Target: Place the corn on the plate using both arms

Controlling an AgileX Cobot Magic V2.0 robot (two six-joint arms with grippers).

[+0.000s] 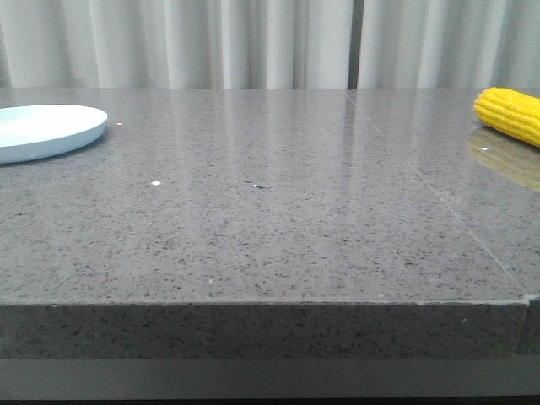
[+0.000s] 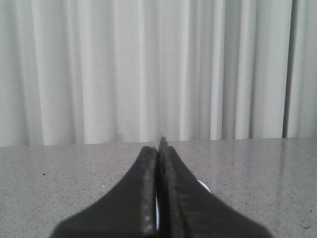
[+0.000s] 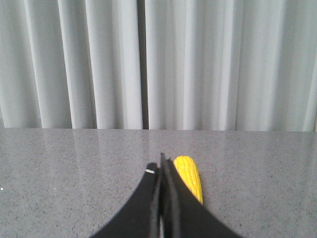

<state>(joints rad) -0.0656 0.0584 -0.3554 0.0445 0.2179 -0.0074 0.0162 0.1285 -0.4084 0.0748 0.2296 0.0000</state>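
Observation:
The yellow corn (image 1: 509, 115) lies on the grey table at the far right of the front view, partly cut off by the frame edge. It also shows in the right wrist view (image 3: 188, 177), just beyond and beside my right gripper (image 3: 161, 166), which is shut and empty. The pale blue-white plate (image 1: 44, 129) sits at the far left of the table. My left gripper (image 2: 159, 148) is shut and empty; a small sliver of the plate's rim (image 2: 202, 186) shows behind its fingers. Neither gripper shows in the front view.
The grey speckled stone table (image 1: 270, 219) has a seam (image 1: 439, 202) running across its right part and a front edge close to the camera. White curtains (image 1: 253, 42) hang behind the table's far edge.

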